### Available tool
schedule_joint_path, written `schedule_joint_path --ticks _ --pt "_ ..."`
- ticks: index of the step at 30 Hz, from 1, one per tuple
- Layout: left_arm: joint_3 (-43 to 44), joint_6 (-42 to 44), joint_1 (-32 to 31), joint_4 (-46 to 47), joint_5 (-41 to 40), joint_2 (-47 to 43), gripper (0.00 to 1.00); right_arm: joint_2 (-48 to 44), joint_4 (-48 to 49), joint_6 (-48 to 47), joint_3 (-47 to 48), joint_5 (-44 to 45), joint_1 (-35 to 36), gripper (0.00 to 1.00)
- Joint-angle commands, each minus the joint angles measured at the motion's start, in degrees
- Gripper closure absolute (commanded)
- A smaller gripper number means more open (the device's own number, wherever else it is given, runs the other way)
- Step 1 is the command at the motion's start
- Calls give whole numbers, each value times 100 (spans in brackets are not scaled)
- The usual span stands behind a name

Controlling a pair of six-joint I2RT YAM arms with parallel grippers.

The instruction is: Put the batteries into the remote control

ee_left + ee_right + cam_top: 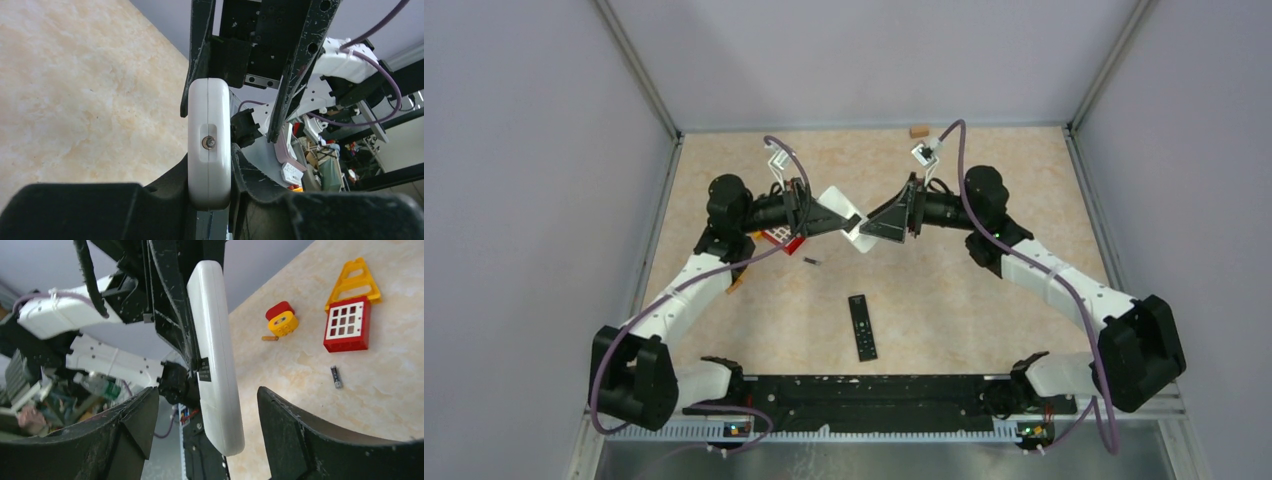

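My left gripper (829, 222) (210, 167) is shut on a white remote (841, 208) (209, 145) and holds it edge-on above the table's middle. My right gripper (876, 224) (206, 395) is open, its jaws on either side of the white remote's (215, 355) free end, not touching it. One small dark battery (812, 261) (336, 376) lies on the table below the left gripper. The other batteries are out of view. A black remote (861, 327) lies flat nearer the arm bases.
A red window block (348, 325), a yellow ladder piece (354, 282) and a red and yellow round toy (281, 321) lie under the left arm. A small orange block (917, 131) sits at the far edge. Walls enclose the table.
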Motion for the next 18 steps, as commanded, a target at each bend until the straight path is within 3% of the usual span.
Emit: schedule_joint_path --ticks 1,6,9,13,18 --pt "-29 214 -51 462 413 -494 100 152 -413 -1068 631 -1694 -25 27" --pt "-34 342 -84 312 487 -555 100 365 -1715 -2239 1177 -1717 145 34" --pt "12 399 -85 203 464 -540 100 488 -2243 -2607 1436 -1586 279 48" --pt "69 445 -85 94 428 -528 100 601 -2263 -2602 1523 -1584 321 65" --pt "212 573 -79 -240 274 -495 97 586 -2257 -2616 1476 -1699 347 67"
